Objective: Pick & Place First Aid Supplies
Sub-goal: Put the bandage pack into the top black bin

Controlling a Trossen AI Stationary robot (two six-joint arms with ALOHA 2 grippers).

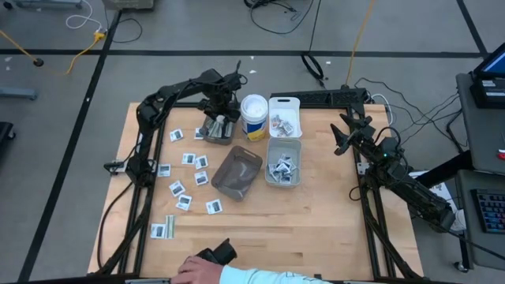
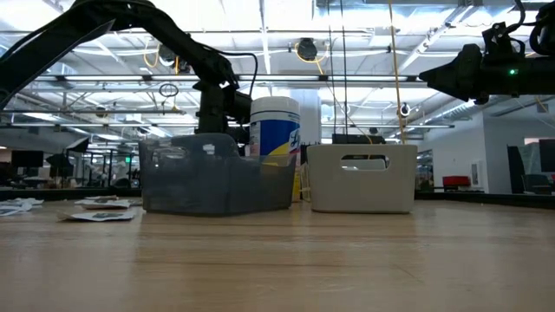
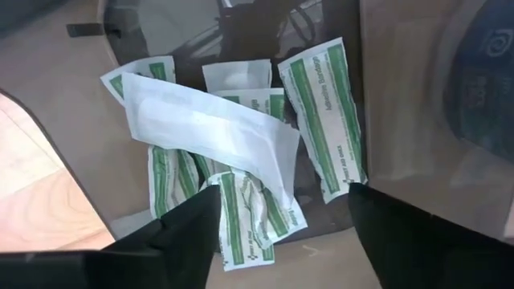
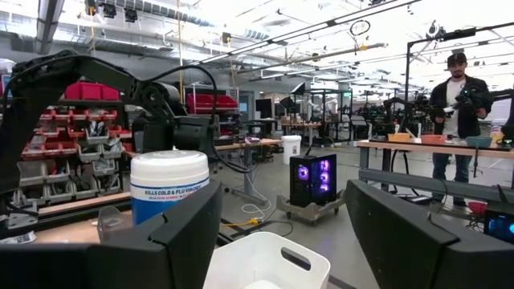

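Observation:
My left gripper [image 1: 218, 118] [image 3: 281, 193] points down over a smoky bin [image 1: 207, 136] [image 2: 217, 178] at the table's far left, open. Below its fingertips, inside that bin, lie several green-and-white strip packets [image 3: 325, 120] with a white packet [image 3: 209, 128] draped over them; nothing sits between the fingers. More first aid supplies, small white square packets [image 1: 189, 158], lie flat and scattered on the table's left half, with strips [image 1: 162, 229] near the front. My right gripper [image 1: 345, 130] [image 4: 281, 201] waits open, raised at the table's far right.
A second smoky bin [image 1: 237, 172] lies askew mid-table. Two white bins [image 1: 284, 114] [image 1: 282, 162] holding packets stand to its right, a wipes canister [image 1: 254, 117] between bins at the far side. A person's hand [image 1: 201, 268] reaches in at the near edge.

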